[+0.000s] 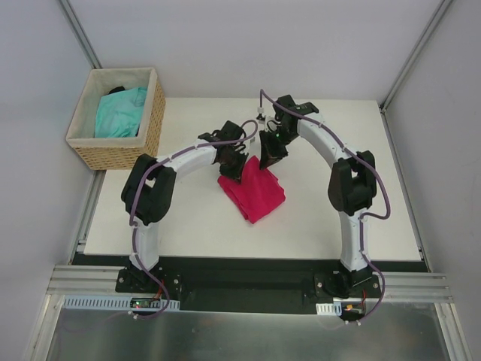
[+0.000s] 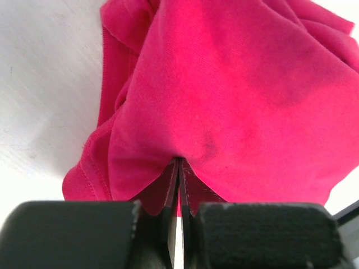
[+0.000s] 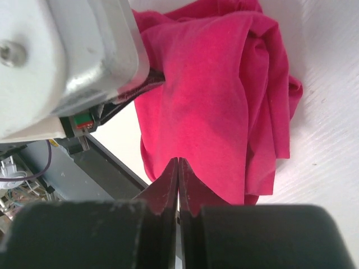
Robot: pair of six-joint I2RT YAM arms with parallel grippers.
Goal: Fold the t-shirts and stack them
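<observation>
The crimson-pink t-shirt (image 1: 253, 194) hangs bunched over the middle of the white table, its lower part resting on the surface. My left gripper (image 1: 234, 168) is shut on a fold at the shirt's upper left; in the left wrist view the fabric (image 2: 247, 95) drapes away from the pinched tips (image 2: 178, 162). My right gripper (image 1: 268, 161) is shut at the shirt's upper right edge, its tips (image 3: 178, 161) closed above the pink cloth (image 3: 213, 101). The turquoise t-shirt (image 1: 120, 111) lies crumpled in the basket.
The woven wicker basket (image 1: 153, 120) stands at the table's back left corner. Grey enclosure walls surround the table (image 1: 353, 218). The left arm's silver wrist housing (image 3: 67, 56) sits close beside the right gripper.
</observation>
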